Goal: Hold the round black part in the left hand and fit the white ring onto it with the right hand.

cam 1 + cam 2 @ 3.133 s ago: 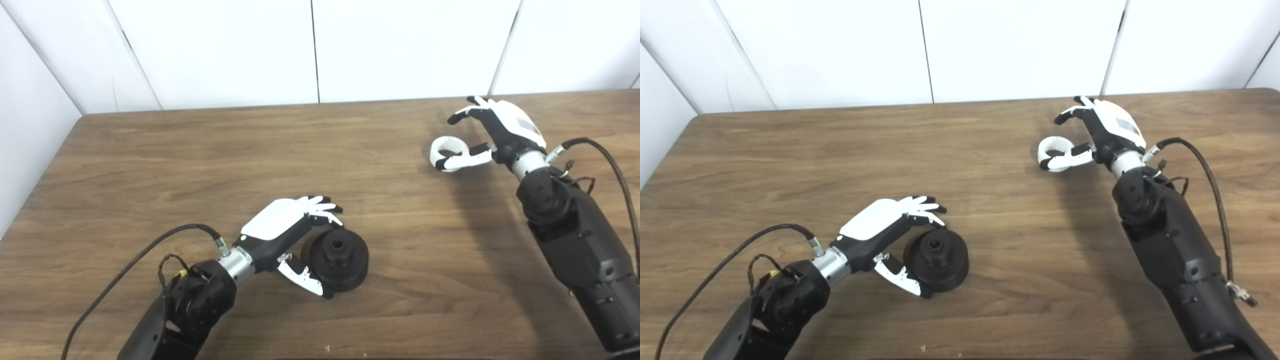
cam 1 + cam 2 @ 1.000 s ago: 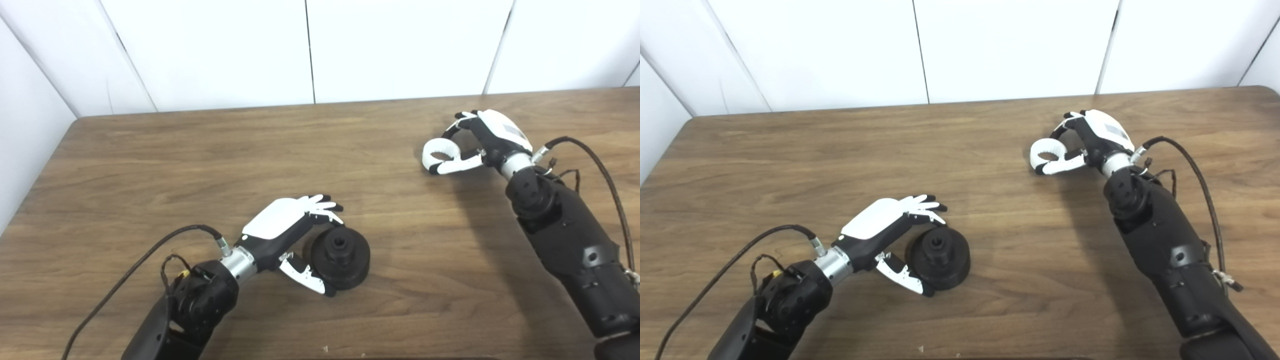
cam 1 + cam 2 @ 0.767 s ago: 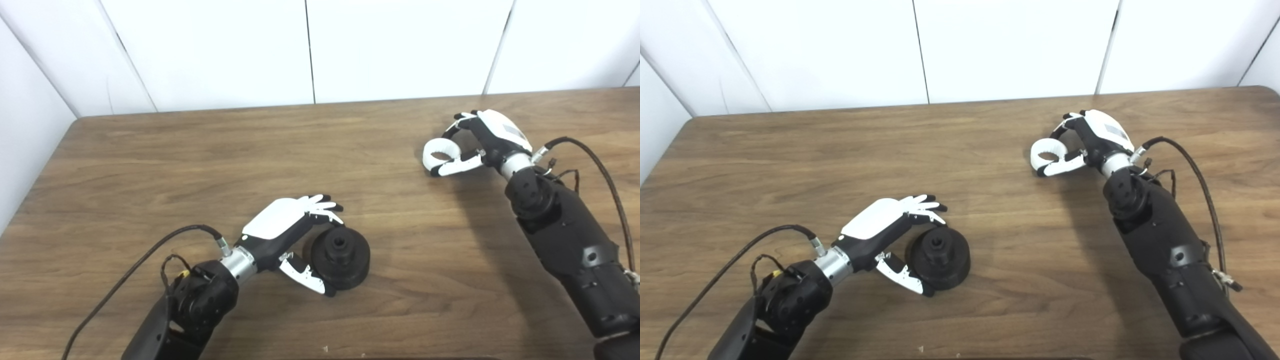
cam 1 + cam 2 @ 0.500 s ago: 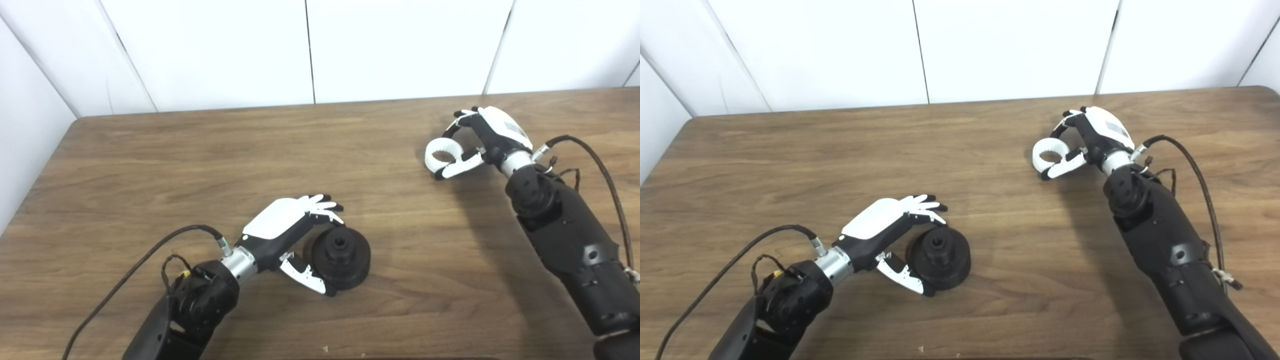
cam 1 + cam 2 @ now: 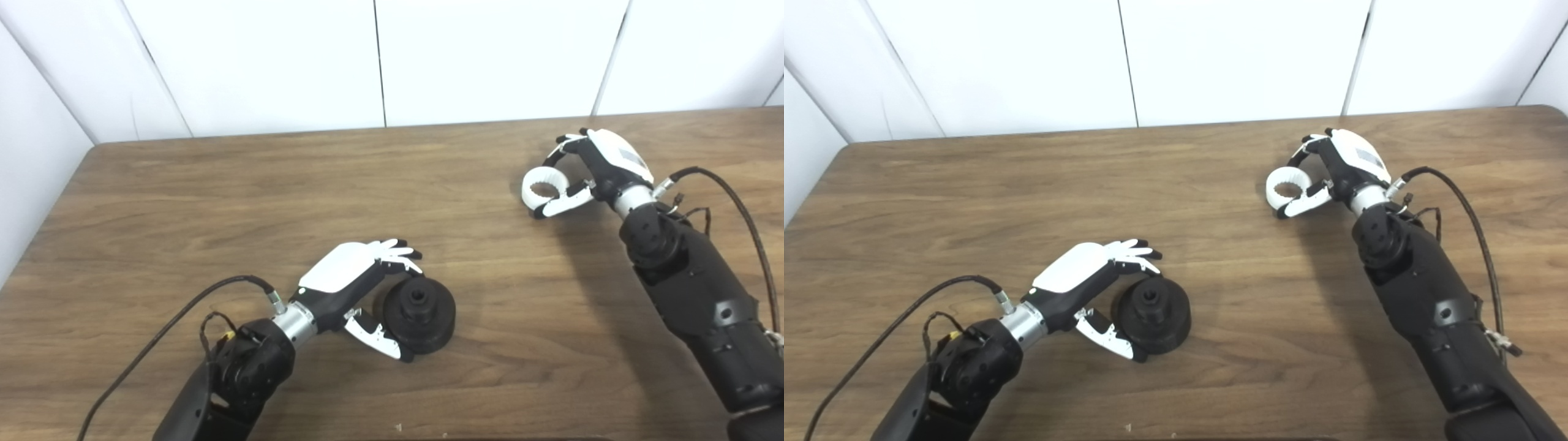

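Observation:
The round black part [image 5: 422,309] sits on the wooden table [image 5: 245,184] at front centre, with a raised hub and a hole in its top. My left hand [image 5: 352,275] is part shut and cupped against the part's left side, with fingers stretched over its far edge and the thumb [image 5: 376,337] at its near edge. My right hand [image 5: 603,165] is at the back right, shut on the white ring [image 5: 528,190], pinching it between fingers and thumb. The ring lies roughly flat with its hole facing up, and whether it is just above the table or touching it I cannot tell.
White wall panels stand behind the table's far edge. A black cable [image 5: 741,214] loops from the right wrist and another [image 5: 171,318] from the left wrist. The table's left edge [image 5: 43,226] is close to a white side wall.
My right hand closed on the white ring about three seconds ago and is now still. The left hand and black part have hardly moved.

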